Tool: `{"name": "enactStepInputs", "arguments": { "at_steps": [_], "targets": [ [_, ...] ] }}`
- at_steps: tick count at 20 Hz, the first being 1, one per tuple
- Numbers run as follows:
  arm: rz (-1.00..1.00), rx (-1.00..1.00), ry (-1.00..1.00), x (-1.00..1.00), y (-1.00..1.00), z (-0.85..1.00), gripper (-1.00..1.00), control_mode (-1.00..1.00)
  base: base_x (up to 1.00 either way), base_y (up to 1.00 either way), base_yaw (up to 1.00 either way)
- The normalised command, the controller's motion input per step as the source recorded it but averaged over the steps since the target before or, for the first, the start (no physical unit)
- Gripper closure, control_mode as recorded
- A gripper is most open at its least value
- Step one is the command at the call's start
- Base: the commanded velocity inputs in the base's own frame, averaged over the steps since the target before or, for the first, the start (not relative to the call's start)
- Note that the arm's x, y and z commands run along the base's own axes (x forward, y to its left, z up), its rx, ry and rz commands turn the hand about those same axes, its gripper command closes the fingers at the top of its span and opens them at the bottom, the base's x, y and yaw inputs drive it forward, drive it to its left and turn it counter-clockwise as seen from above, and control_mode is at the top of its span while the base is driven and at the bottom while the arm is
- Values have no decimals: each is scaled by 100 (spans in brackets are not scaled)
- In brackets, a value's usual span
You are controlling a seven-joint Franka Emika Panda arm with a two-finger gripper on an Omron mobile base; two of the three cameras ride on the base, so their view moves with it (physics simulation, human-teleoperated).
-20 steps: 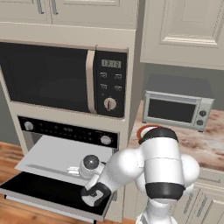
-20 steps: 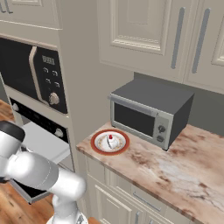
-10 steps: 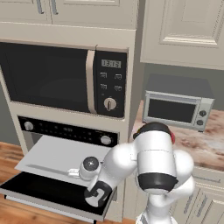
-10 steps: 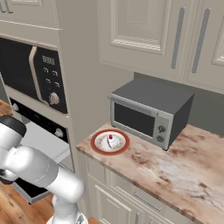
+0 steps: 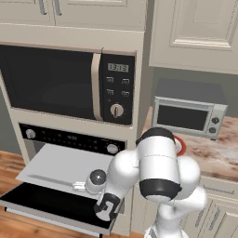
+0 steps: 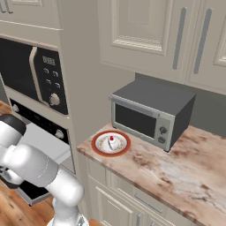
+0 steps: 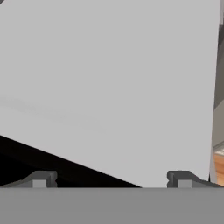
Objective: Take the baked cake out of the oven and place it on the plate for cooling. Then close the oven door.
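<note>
Gripper, fingers spread and empty, hanging just above the dropped oven door with the grey tray ahead, the baked cake already sitting on the plate well off to the right, risking slipping off the door edge when lifting.

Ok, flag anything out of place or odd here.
Nothing is damaged or spilled. The white cherry-topped cake slice sits on the red-rimmed round plate, but the dark-glass oven door hangs open with its grey tray pulled out.

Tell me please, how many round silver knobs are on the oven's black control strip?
2. One knob sits at the left end of the control strip, the other knob at the right end, just left of the robot's arm.
</note>
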Motion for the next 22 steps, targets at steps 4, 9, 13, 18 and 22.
{"name": "enactStepInputs", "arguments": {
  "at_steps": [4, 9, 13, 18, 22],
  "targets": [
    [0, 0, 0, 0, 0, -3, -100, -100, 0, 0, 0],
    [0, 0, -2, 0, 0, -14, -100, -100, 0, 0, 0],
    [0, 0, -4, 0, 0, -22, -100, -100, 0, 0, 0],
    [0, 0, -2, 0, 1, -18, -100, -100, 0, 0, 0],
    [0, 0, -1, 0, 0, -13, -100, -100, 0, 0, 0]
  ]
}}
